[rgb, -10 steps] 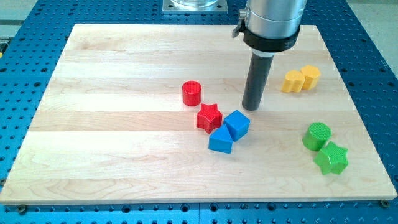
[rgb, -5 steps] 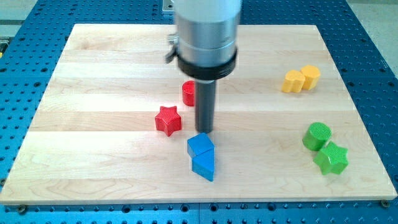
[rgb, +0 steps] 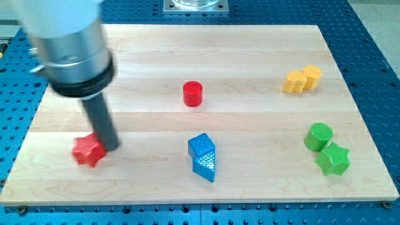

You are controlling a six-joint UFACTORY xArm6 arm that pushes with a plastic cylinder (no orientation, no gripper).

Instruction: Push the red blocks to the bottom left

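A red star block (rgb: 87, 152) lies near the board's bottom left. My tip (rgb: 110, 147) stands just to its right, touching or nearly touching it. A red cylinder (rgb: 193, 94) stands near the board's middle, well to the right of my tip and higher in the view. The rod and its grey housing are blurred by motion.
Two blue blocks (rgb: 204, 156) sit pressed together below the red cylinder. Two yellow blocks (rgb: 302, 79) sit at the upper right. A green cylinder (rgb: 319, 135) and a green star (rgb: 333, 159) sit at the lower right. The wooden board (rgb: 137, 56) lies on a blue perforated table.
My tip has swept from the board's middle to the bottom left, carrying the red star with it. The blue blocks were shoved down-left earlier and now rest. The red cylinder has not moved.
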